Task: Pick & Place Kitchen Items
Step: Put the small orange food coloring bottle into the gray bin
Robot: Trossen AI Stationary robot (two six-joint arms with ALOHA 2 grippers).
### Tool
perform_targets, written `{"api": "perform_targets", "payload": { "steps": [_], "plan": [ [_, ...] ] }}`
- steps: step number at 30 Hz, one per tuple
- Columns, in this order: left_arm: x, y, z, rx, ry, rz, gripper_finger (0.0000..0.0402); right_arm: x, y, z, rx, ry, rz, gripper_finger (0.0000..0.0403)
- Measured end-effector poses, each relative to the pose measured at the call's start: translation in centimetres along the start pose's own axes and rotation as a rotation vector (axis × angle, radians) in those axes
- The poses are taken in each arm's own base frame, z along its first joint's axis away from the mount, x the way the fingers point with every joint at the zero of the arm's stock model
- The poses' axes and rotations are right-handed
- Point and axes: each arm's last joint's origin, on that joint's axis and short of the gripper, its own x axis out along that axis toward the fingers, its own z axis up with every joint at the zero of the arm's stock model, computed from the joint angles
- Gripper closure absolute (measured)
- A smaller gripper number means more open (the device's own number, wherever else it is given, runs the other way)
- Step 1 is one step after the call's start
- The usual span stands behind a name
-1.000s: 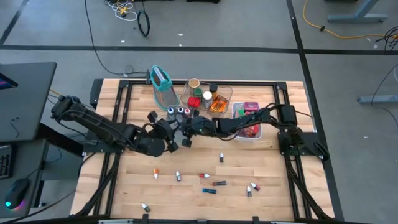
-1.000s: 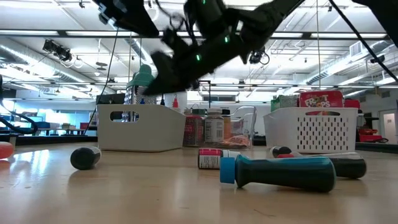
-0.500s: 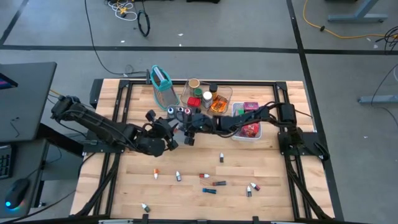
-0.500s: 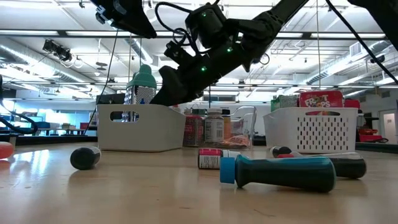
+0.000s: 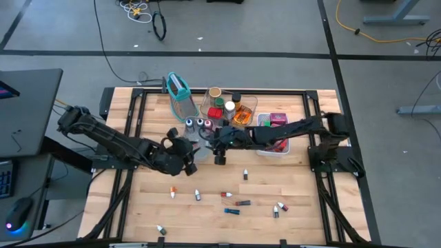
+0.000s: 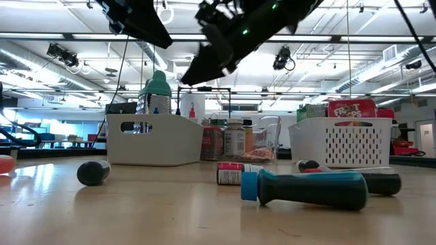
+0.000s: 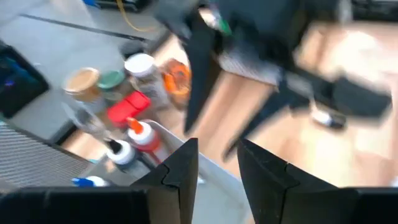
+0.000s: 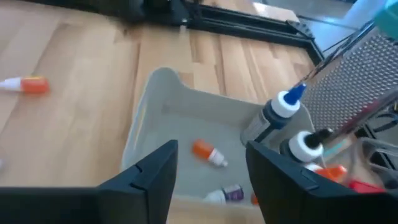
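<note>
Fingers apart on both arms — right wrist view alone shows vials [image 8: 209, 153] inside grey tray [image 8: 144, 112].

light: bright, even, from ceiling strip lights [image 6: 102, 37] | shadows: soft, short | blur: left wrist view smeared, right wrist view slightly soft | low view: arms dark against bright ceiling

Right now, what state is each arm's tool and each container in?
Left tool: open, empty, near the grey tray.
Right tool: open, empty, above the grey tray.
Grey tray: holds small vials and upright capped bottles.
Clear tray: filled with jars.
White basket: holds red and pink packets.
Teal-capped vial: lying on its side.
</note>
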Motion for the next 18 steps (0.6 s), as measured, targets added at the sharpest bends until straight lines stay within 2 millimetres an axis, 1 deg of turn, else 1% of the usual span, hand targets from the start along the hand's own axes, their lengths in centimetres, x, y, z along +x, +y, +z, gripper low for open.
{"api": "perform_targets", "payload": {
  "steps": [2, 4, 6, 10, 13, 15, 18],
  "plan": [
    [-0.3, -0.5, -0.4, -0.001, 0.023, -0.043, 0.0287, -1.2, 0.2, 0.2, -0.001, 0.037, 0.004, 0.0209],
    [-0.5, -1.2, -0.6, -0.054, 0.034, -0.086, 0.0292, -2.2, 0.3, 0.4, 0.023, 0.062, 0.014, 0.0213],
    [-1.1, -2.0, -1.5, -0.062, 0.073, -0.128, 0.0298, -2.9, 0.4, 0.5, 0.041, 0.080, 0.021, 0.0217],
    [-2.3, -4.2, -2.9, -0.091, 0.111, -0.228, 0.0311, -4.2, 0.5, 0.6, 0.035, 0.112, 0.032, 0.0224],
    [-2.9, -5.6, -3.6, -0.139, 0.095, -0.252, 0.0322, -5.4, 0.5, 0.6, 0.040, 0.148, 0.040, 0.0225],
    [-3.5, -5.9, -4.0, -0.159, 0.089, -0.252, 0.0329, -6.7, 0.5, 0.8, 0.050, 0.173, 0.047, 0.0225],
    [-3.8, -6.4, -4.2, -0.207, 0.077, -0.256, 0.0343, -8.7, 1.1, 0.6, 0.067, 0.220, 0.067, 0.0225]
  ]
}}
